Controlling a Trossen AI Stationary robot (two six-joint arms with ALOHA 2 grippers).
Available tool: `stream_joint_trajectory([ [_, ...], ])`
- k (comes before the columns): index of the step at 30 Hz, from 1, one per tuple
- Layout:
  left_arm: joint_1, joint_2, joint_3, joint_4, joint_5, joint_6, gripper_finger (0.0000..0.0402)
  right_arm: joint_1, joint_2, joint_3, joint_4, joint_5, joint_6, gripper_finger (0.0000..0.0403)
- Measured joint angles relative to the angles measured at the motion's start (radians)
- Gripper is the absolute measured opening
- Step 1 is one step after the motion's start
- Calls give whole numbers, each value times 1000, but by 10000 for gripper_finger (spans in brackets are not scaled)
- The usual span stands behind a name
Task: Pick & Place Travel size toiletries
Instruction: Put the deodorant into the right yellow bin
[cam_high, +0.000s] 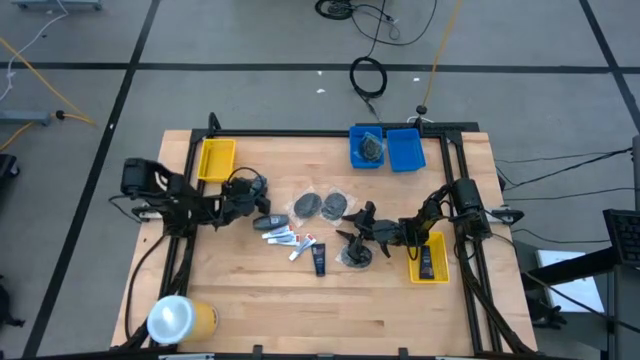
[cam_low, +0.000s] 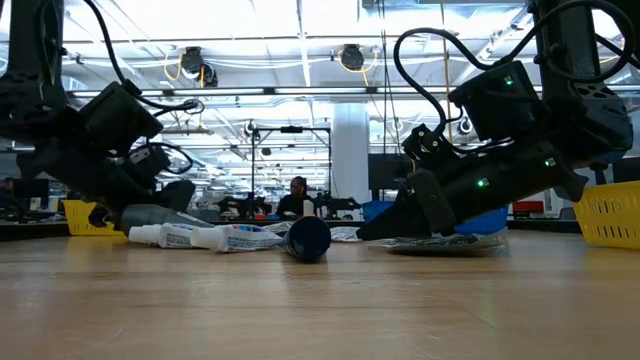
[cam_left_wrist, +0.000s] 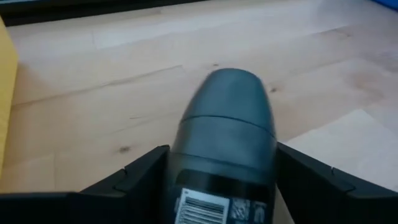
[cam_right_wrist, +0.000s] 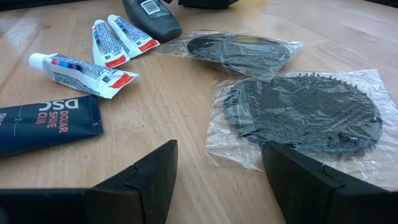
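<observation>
On the pale wood table (cam_high: 330, 310), left pincer (cam_high: 252, 203) grasping grey bottle (cam_left_wrist: 225, 146), right pincer (cam_right_wrist: 214, 177) released.

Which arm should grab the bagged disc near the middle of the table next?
The right. Its open gripper sits low just in front of the bagged disc, fingers apart either side. The left gripper is already shut on a grey bottle over by the yellow bin.

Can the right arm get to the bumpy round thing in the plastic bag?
Probably yes. The right gripper is open and low over the table, with the bagged round disc just ahead of its fingers. Nothing lies between them.
</observation>
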Motion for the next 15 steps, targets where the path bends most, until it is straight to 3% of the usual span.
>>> stream_joint_trajectory([
  [8, 19, -1, 3, -6, 20, 6, 200, 0, 0, 0, 0, 0, 0, 226],
  [15, 19, -61, 2, -14, 69, 31, 216, 0, 0, 0, -1, 0, 0, 226],
])
